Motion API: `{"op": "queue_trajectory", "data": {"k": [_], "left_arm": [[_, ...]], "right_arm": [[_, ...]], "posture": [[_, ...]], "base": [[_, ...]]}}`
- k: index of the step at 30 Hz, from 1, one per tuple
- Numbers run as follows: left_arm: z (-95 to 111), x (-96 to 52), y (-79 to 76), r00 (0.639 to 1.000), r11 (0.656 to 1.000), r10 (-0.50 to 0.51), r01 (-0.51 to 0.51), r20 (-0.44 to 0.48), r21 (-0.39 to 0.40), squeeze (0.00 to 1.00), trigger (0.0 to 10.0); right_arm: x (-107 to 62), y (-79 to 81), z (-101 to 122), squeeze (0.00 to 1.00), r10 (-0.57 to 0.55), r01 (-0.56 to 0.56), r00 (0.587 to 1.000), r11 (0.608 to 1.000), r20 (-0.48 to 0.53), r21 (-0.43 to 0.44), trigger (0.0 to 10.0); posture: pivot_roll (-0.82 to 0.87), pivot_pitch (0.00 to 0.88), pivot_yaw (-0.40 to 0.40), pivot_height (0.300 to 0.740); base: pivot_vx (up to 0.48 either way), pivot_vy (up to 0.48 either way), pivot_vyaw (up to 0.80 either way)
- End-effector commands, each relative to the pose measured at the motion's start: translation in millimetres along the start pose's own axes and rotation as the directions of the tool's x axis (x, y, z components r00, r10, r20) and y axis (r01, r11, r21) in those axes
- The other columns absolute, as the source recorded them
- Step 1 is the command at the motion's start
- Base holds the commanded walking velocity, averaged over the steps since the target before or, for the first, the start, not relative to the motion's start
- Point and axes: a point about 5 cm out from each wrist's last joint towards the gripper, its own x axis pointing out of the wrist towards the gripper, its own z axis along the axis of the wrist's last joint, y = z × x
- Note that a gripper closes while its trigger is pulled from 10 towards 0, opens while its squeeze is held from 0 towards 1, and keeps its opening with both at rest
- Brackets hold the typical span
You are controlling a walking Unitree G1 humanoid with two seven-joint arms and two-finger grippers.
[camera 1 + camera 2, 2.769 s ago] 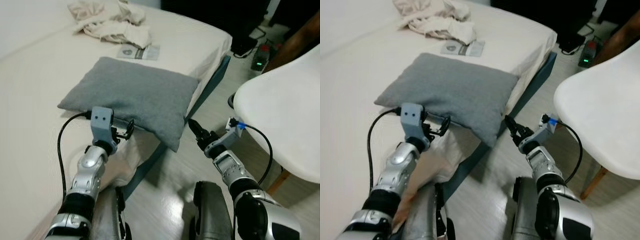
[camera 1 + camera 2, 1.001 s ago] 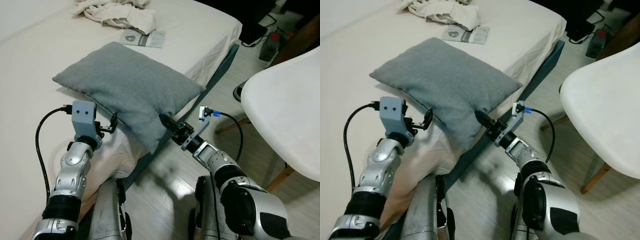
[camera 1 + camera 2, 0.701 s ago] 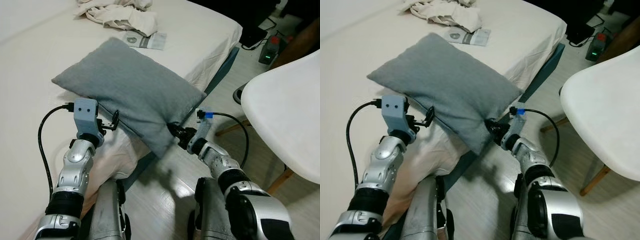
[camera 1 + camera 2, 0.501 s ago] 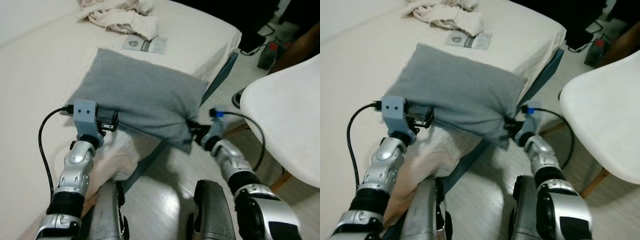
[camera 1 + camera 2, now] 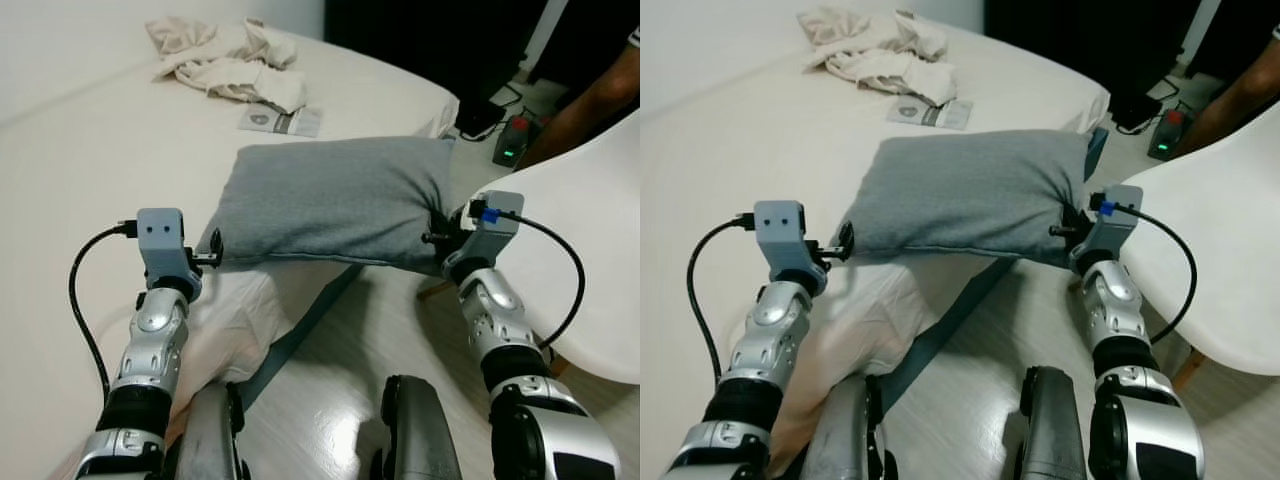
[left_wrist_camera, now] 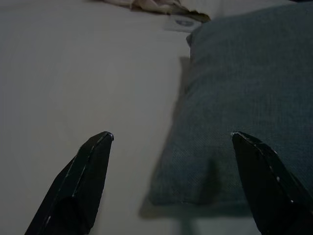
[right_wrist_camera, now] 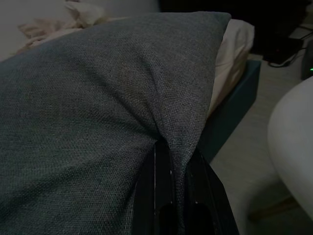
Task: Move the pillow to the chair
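Note:
The grey pillow (image 5: 335, 200) hangs lifted over the bed's edge, its right end reaching toward the white chair (image 5: 590, 250). My right gripper (image 5: 436, 233) is shut on the pillow's right corner, right beside the chair's rim; in the right wrist view the fabric bunches (image 7: 168, 147) between the closed black fingers. At the pillow's near left corner my left gripper (image 5: 214, 250) is open. In the left wrist view that corner of the pillow (image 6: 234, 98) lies between the spread fingertips (image 6: 103, 139).
The cream bed (image 5: 90, 170) carries a heap of pale clothes (image 5: 230, 60) and a leaflet (image 5: 280, 120) beyond the pillow. A power strip with a green light (image 5: 510, 142) lies on the floor. A person's arm (image 5: 600, 90) shows at the top right, above the chair.
My right gripper went under the pillow's overhanging corner, shut on it and carried it up and right toward the chair. The pillow now hangs lifted. The camera view also shifted.

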Motion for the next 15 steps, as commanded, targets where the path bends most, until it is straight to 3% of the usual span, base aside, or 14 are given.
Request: {"op": "queue_trajectory", "data": {"k": [1, 3, 5, 6, 7, 8, 10, 11, 14, 15], "left_arm": [[-12.7, -2.6, -6.6, 0.998, 1.0, -0.025, 0.026, -0.063, 0.007, 0.0, 10.0], [-17.8, -3.6, -12.9, 0.994, 0.998, -0.056, 0.056, -0.09, 0.003, 0.0, 10.0], [-25.4, -5.4, -18.5, 0.986, 0.995, -0.098, 0.094, -0.136, -0.039, 0.0, 10.0], [-33.8, -7.6, -24.0, 0.972, 0.987, -0.141, 0.124, -0.188, -0.097, 0.0, 10.0], [-33.8, -7.6, -24.0, 0.972, 0.987, -0.141, 0.124, -0.188, -0.097, 0.0, 10.0], [-46.6, -10.1, -28.9, 0.942, 0.976, -0.181, 0.135, -0.284, -0.174, 0.0, 10.0], [-62.9, -14.1, -32.0, 0.896, 0.964, -0.204, 0.114, -0.396, -0.238, 0.0, 10.0], [-77.1, -16.9, -27.0, 0.84, 0.964, -0.153, 0.011, -0.521, -0.266, 0.0, 10.0], [-81.3, -17.3, -22.3, 0.825, 0.954, -0.113, -0.066, -0.554, -0.292, 0.0, 10.0], [-83.6, -17.7, -19.1, 0.813, 0.931, -0.089, -0.138, -0.575, -0.339, 0.0, 10.0]], "right_arm": [[-2.6, -3.3, 1.0, 0.0, -0.027, 0.027, 0.999, 1.0, 0.033, -0.008, 0.0], [-3.5, -2.7, -0.6, 0.0, -0.027, 0.027, 0.999, 1.0, 0.029, -0.005, 0.0], [-3.6, -1.8, -1.5, 0.0, -0.023, 0.023, 0.999, 1.0, 0.026, 0.006, 0.0], [-3.9, -1.2, -2.3, 0.0, -0.023, 0.023, 0.999, 1.0, 0.026, 0.013, 0.0], [-3.9, -1.2, -2.3, 0.0, -0.023, 0.023, 0.999, 1.0, 0.026, 0.013, 0.0], [-4.3, -0.7, -3.3, 0.0, -0.025, 0.025, 0.999, 0.999, 0.024, 0.023, 0.0], [-4.9, -0.4, -4.6, 0.0, -0.032, 0.032, 0.999, 0.999, 0.025, 0.027, 0.0], [-4.8, 0.5, -5.0, 0.0, -0.034, 0.034, 0.999, 0.999, 0.027, 0.028, 0.0], [-4.7, 1.2, -4.9, 0.0, -0.033, 0.032, 0.999, 0.999, 0.028, 0.026, 0.0], [-4.3, 1.3, -4.4, 0.0, -0.032, 0.031, 0.999, 0.999, 0.03, 0.027, 0.0]], "posture": [[-0.04, 0.109, 0.013, 0.565], [-0.04, 0.112, 0.016, 0.565], [-0.04, 0.116, 0.017, 0.565], [-0.04, 0.118, 0.02, 0.565], [-0.04, 0.118, 0.02, 0.565], [-0.04, 0.122, 0.022, 0.565], [-0.04, 0.125, 0.031, 0.565], [-0.05, 0.127, 0.037, 0.565], [-0.04, 0.127, 0.04, 0.565], [-0.04, 0.127, 0.043, 0.565]], "base": [[0.0, 0.0, 0.0], [0.0, 0.0, 0.0], [0.0, 0.0, 0.0], [0.0, 0.0, 0.0], [0.0, 0.0, 0.0], [0.0, 0.0, 0.0], [0.0, 0.0, 0.0], [0.0, 0.0, 0.0], [0.0, 0.0, 0.0], [0.0, 0.0, 0.0]]}}
